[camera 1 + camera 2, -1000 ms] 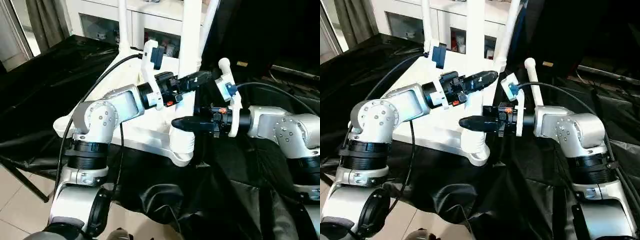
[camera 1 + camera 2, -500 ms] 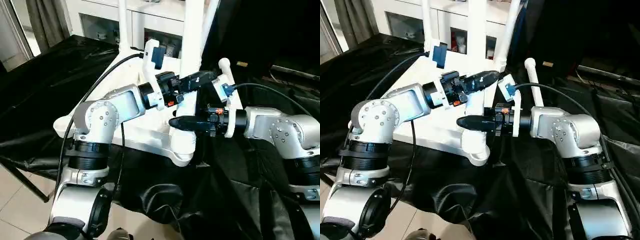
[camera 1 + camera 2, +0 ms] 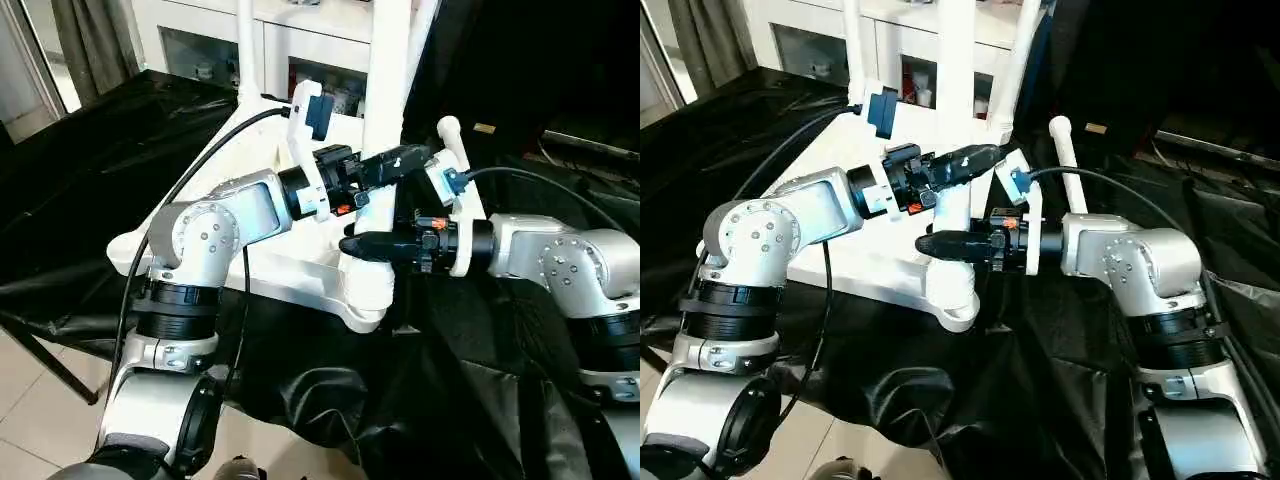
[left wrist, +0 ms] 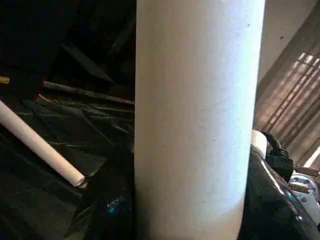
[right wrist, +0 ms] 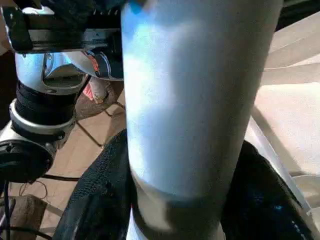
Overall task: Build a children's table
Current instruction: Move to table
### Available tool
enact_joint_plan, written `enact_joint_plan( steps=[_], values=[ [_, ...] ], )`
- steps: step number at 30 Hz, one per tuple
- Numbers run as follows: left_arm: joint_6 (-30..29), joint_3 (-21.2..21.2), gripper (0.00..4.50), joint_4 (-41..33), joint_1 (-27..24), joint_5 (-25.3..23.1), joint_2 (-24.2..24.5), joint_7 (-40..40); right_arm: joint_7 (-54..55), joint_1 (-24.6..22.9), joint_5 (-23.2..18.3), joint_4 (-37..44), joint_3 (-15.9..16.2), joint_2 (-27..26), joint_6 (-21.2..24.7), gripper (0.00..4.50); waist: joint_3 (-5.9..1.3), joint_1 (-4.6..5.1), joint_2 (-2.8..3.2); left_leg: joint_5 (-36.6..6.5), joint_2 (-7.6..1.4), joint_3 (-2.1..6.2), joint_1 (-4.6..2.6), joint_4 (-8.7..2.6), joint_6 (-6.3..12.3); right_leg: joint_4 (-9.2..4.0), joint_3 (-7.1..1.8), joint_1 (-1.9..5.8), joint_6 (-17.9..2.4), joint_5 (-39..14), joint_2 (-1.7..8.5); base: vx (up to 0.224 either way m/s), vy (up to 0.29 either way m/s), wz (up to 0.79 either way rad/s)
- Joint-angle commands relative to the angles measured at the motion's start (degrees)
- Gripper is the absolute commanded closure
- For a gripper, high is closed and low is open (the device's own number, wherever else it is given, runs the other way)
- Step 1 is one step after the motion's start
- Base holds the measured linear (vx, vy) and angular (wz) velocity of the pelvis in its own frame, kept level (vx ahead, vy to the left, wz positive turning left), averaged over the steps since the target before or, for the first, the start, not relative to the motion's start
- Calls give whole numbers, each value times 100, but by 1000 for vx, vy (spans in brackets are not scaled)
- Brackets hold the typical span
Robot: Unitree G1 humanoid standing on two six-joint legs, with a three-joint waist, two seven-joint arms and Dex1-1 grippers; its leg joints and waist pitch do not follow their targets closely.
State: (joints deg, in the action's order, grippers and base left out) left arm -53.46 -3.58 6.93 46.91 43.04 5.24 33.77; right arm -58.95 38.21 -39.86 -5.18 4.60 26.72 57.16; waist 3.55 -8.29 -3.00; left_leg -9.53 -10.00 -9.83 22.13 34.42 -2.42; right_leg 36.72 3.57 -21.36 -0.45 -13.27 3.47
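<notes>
Right gripper [image 3: 362,246] clamped on upright white tubular plastic leg [image 3: 385,90], low, just above near corner socket [image 3: 365,290] of upturned white rectangular plastic tabletop [image 3: 260,262] on black sheet [image 3: 90,160]. Left gripper [image 3: 405,157] clamped on same leg, higher. Loose white tubular leg [image 3: 457,165] lying beyond right arm. White glass-door cabinet [image 3: 210,40] behind.

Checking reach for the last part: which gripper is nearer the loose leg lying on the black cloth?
Right. The right gripper, on the upright leg, sits just in front of the loose leg; the left gripper grips that upright leg higher, farther across.
</notes>
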Motion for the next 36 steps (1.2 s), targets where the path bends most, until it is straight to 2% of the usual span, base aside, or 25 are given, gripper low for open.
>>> enact_joint_plan(
  steps=[1, 7, 13, 15, 19, 29, 31, 35, 36],
  values=[
    [28, 41, 260, -184, 73, 45, -15, 90, -12, -38, 64, 78, 47, 74, 6, 189, -419, -11, -57, -348, -322, 90, -118, -348, -19, -393, -302, 283, -1202, 129, 533, 0, 0, 0],
    [29, 64, 260, -209, 54, 55, -8, 115, 43, 11, -72, 55, -28, 58, 268, 176, -422, -13, -50, -325, -325, 93, -123, -345, 7, -388, -299, 279, -1238, 142, 530, 0, 0, 0],
    [32, 66, 260, -206, 49, 48, -7, 151, 5, 17, -177, 61, -60, 79, 425, 176, -416, -12, -53, -399, -329, 93, -126, -353, -46, -405, -300, 276, -1197, -11, 533, 0, 0, 0],
    [33, 72, 260, -211, 47, 49, -13, 153, 22, 12, -186, 58, -78, 71, 448, 207, -419, -13, -59, -365, -324, 91, -122, -350, -43, -399, -301, 280, -1197, 56, 532, 0, 0, 0],
    [33, 90, 260, -233, 38, 48, -24, 162, 131, 24, -211, -8, -187, -3, 492, 239, -417, -12, -55, -359, -327, 92, -120, -350, -41, -396, -301, 279, -1206, 76, 538, 0, 0, 0],
    [37, 85, 260, -212, 40, 44, 6, 225, 137, 34, -280, 30, -309, -21, 467, 254, -419, -12, -42, -392, -325, 95, -120, -353, -79, -398, -300, 281, -1191, 62, 534, 0, 0, 0],
    [38, 82, 260, -200, 44, 42, 10, 232, 157, 11, -256, 69, -300, -8, 395, 198, -418, -11, -42, -401, -327, 94, -123, -356, -87, -399, -300, 278, -1191, 60, 535, 0, 0, 0],
    [44, 85, 260, -193, 49, 39, 18, 246, 240, 16, -284, 46, -365, -25, 409, 176, -420, -16, -43, -388, -325, 89, -127, -352, -84, -393, -302, 275, -1209, 95, 531, 0, 0, 0],
    [44, 84, 260, -191, 50, 39, 17, 242, 271, 24, -293, 25, -404, -35, 422, 150, -420, -17, -41, -384, -324, 91, -123, -353, -87, -393, -298, 278, -1213, 99, 531, 0, 0, 0]
  ],
)
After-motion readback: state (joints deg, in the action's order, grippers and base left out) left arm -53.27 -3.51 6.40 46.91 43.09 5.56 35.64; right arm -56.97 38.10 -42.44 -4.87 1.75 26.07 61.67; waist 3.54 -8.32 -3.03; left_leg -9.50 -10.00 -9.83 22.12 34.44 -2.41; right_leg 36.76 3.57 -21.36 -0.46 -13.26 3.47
